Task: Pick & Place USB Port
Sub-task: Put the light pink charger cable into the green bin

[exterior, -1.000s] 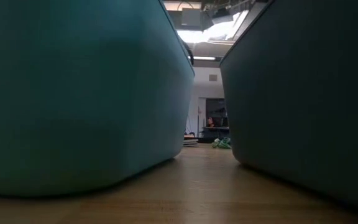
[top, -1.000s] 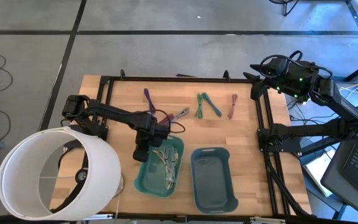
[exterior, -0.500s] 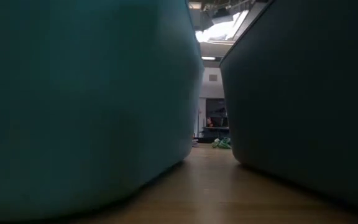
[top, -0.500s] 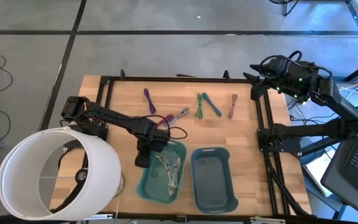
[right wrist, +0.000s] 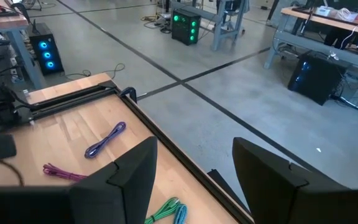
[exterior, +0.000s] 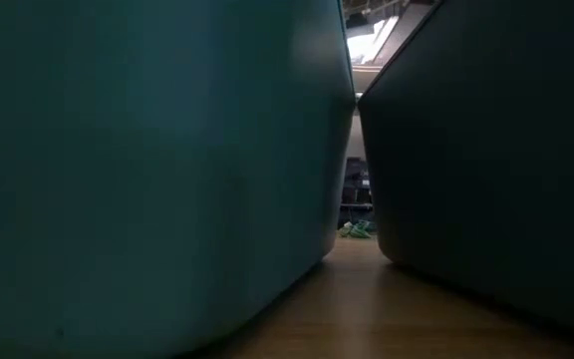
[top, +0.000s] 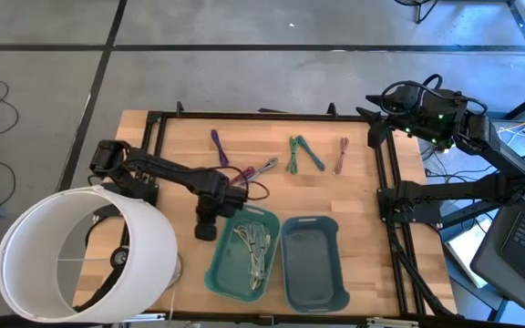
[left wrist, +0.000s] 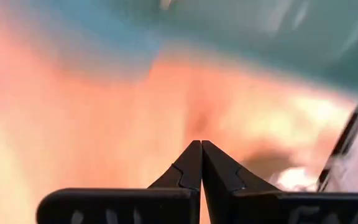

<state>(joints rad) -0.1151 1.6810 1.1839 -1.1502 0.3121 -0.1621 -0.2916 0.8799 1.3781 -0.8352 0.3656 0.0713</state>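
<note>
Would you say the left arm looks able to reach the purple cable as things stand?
Probably yes. The left gripper, shut and empty, sits by the green bin, and the purple cable lies on open table with nothing between them.

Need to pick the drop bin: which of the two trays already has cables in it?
The lighter teal plastic tray, the one beside the shut left gripper. It holds pale cables; the darker blue-grey tray next to it holds nothing.
</note>
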